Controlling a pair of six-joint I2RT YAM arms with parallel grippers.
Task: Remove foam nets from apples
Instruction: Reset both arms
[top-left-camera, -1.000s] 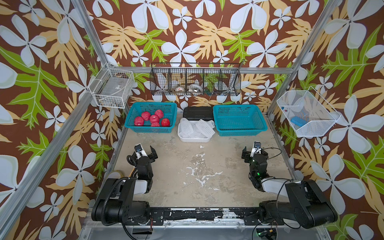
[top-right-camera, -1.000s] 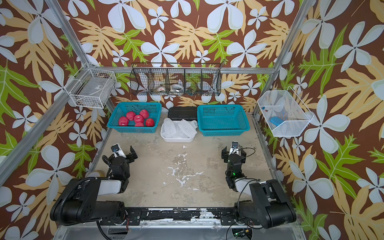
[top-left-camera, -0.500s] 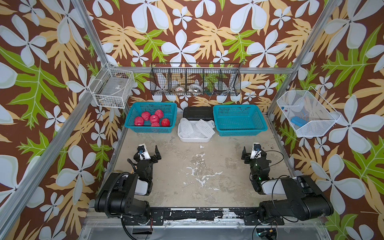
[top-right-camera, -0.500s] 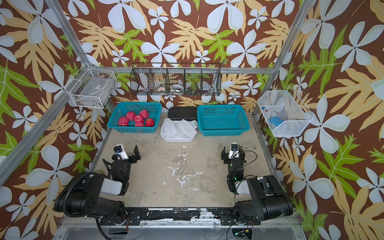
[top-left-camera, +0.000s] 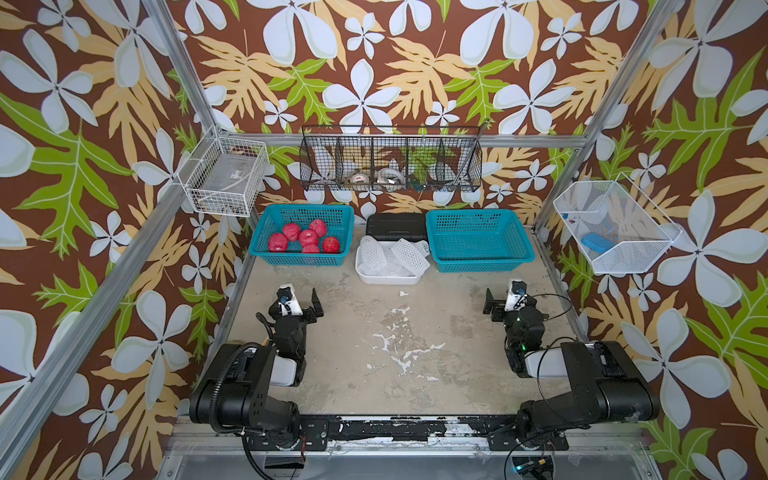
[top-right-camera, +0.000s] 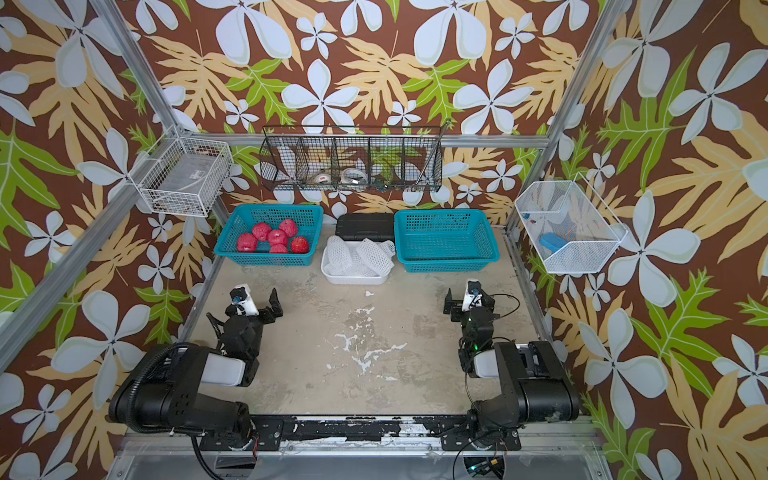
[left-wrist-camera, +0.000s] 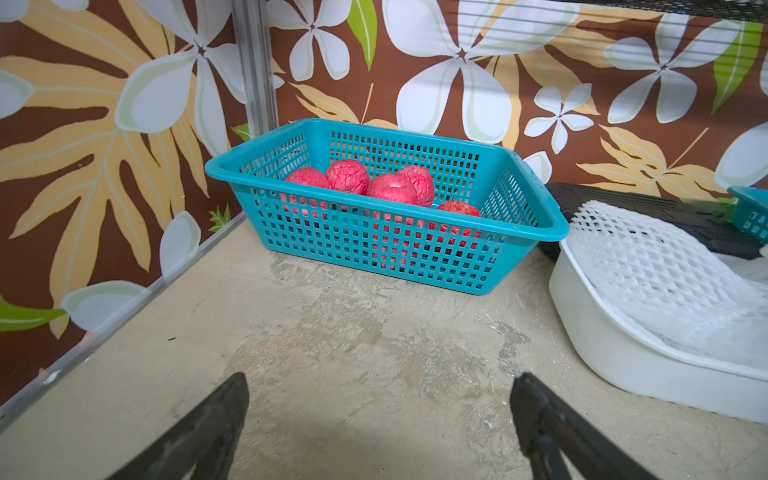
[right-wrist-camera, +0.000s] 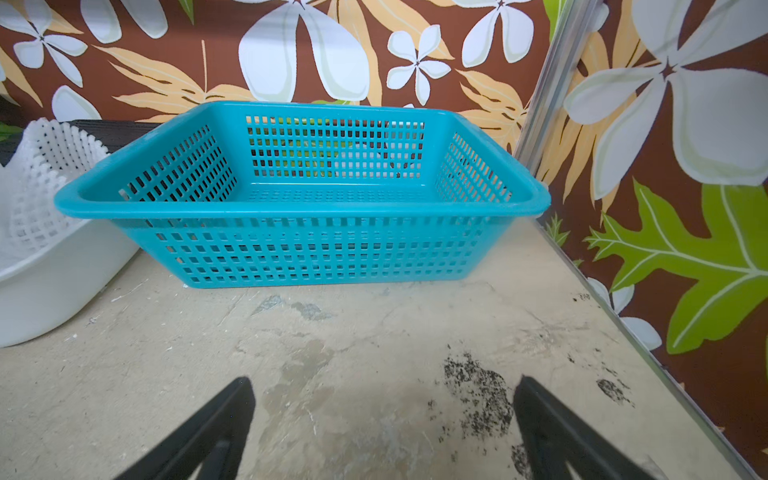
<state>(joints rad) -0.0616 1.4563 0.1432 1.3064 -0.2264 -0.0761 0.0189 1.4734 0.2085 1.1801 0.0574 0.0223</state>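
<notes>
Several red apples (top-left-camera: 307, 239) (top-right-camera: 272, 239) (left-wrist-camera: 390, 189) lie in the teal basket (top-left-camera: 299, 259) at the back left, their skin bare, with no mesh on them. White foam nets (top-left-camera: 392, 255) (top-right-camera: 359, 257) (left-wrist-camera: 656, 266) (right-wrist-camera: 41, 166) are piled in a white tray (top-left-camera: 388, 279) between the two teal baskets. My left gripper (top-left-camera: 296, 301) (top-right-camera: 253, 305) (left-wrist-camera: 380, 382) hangs low over the bare table, short of the apple basket, open and empty. My right gripper (top-left-camera: 508, 301) (top-right-camera: 467, 303) (right-wrist-camera: 384, 382) is open and empty in front of the other basket.
The teal basket (top-left-camera: 482, 259) (right-wrist-camera: 299, 212) at the back right holds nothing. A black case (top-left-camera: 397, 224) lies behind the tray. White wire baskets (top-left-camera: 224, 176) (top-left-camera: 615, 226) hang on the side walls. A black wire rack (top-left-camera: 390, 164) hangs on the back wall.
Both arms have shifted a little forward at the elbows, while the grippers stay at about the same spots. The right jaws have spread a little wider.
</notes>
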